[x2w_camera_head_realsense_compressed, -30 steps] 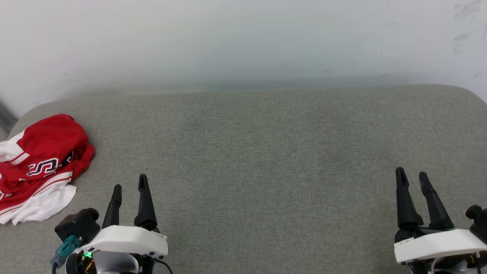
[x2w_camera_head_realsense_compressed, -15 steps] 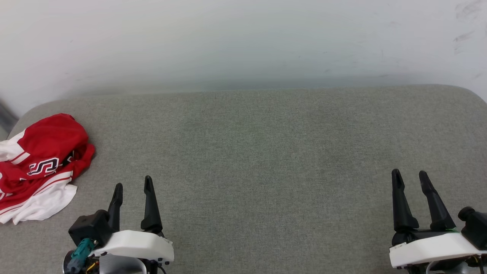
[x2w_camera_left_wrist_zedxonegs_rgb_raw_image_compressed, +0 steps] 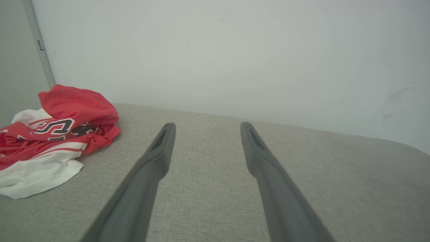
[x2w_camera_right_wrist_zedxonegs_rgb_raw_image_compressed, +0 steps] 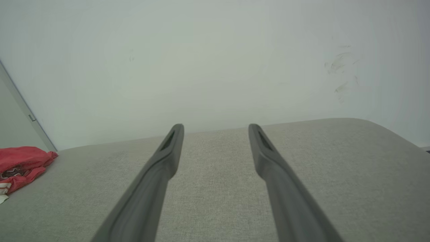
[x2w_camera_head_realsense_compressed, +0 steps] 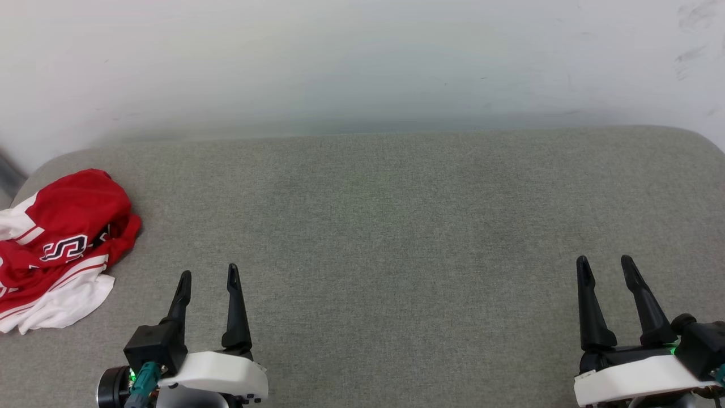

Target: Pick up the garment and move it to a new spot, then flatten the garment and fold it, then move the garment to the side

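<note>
Grey fabric-topped bench (x2w_camera_head_realsense_compressed: 396,215) with rounded far corners, set against a pale wall (x2w_camera_head_realsense_compressed: 362,56) that has faint scuffs at its upper right.

The shirt (x2w_camera_head_realsense_compressed: 62,243) lies crumpled in a heap at the far left end of the bench, well apart from both arms. It is red on top, with white cloth and red-and-white stripes spilling toward the near side. The left edge of the head view cuts it off, so its full spread cannot be judged. The lettering is mostly folded under. One black, white-outlined "S" reads clearly, the marks beside it are too creased to make out, and I can make out no number.

Left tool (x2w_camera_head_realsense_compressed: 208,272) is at the near edge of the bench, to the right of the shirt and clear of it. Its two dark fingers point away from the robot and stand parted, with bare grey cloth between them and nothing in their grip. The left wrist view (x2w_camera_left_wrist_zedxonegs_rgb_raw_image_compressed: 207,125) shows the same gap, with the shirt off to the left of the fingers.

Right tool (x2w_camera_head_realsense_compressed: 605,260) is at the near right and likewise spread with nothing between the fingers. In its wrist view the shirt is only a small red corner at the left border.

The bottom edge crops both white wrist housings. The fingertips hang well above the bench.

A thin grey upright strip (x2w_camera_left_wrist_zedxonegs_rgb_raw_image_compressed: 40,47) runs along the wall's left edge, and what it belongs to is unclear.
</note>
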You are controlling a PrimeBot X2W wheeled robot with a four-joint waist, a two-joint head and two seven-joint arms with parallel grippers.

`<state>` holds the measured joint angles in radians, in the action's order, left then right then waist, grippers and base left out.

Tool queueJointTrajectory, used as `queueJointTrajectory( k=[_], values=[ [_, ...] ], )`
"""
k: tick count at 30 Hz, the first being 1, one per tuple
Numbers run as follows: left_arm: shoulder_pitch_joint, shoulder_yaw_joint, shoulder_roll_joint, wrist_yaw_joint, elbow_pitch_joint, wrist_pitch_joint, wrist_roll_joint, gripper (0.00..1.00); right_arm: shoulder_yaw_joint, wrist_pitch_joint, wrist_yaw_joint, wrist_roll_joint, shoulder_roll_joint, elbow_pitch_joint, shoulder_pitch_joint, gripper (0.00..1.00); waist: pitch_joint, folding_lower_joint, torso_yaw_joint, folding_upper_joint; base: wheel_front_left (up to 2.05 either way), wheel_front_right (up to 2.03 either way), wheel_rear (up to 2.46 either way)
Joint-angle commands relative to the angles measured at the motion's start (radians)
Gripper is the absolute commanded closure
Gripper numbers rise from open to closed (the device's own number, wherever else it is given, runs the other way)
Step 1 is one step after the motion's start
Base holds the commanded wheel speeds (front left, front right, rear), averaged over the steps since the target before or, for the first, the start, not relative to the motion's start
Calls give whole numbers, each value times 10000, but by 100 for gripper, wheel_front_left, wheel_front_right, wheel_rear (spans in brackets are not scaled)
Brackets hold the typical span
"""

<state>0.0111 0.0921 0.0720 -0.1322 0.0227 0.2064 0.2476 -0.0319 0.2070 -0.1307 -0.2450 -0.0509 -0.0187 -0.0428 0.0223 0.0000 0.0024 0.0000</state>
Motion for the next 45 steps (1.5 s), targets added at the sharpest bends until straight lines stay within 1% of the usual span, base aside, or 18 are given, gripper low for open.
queueJointTrajectory(
  k=[1,12,28,45],
  values=[
    [21,44,23,29,-77,111,-260,0,-17,97,0,257,8,-117,-94,0,2,0,1,0,0,0,0],
    [163,106,-51,79,-21,325,-1099,0,-34,331,0,946,11,-172,-209,0,23,0,17,0,0,0,0],
    [352,-34,-176,198,130,617,-2021,0,16,603,0,1510,14,-145,-390,0,13,0,2,0,0,0,0],
    [353,-249,-220,278,369,604,-1811,0,33,588,1,1014,14,80,-412,0,15,0,3,0,0,0,0]
  ],
)
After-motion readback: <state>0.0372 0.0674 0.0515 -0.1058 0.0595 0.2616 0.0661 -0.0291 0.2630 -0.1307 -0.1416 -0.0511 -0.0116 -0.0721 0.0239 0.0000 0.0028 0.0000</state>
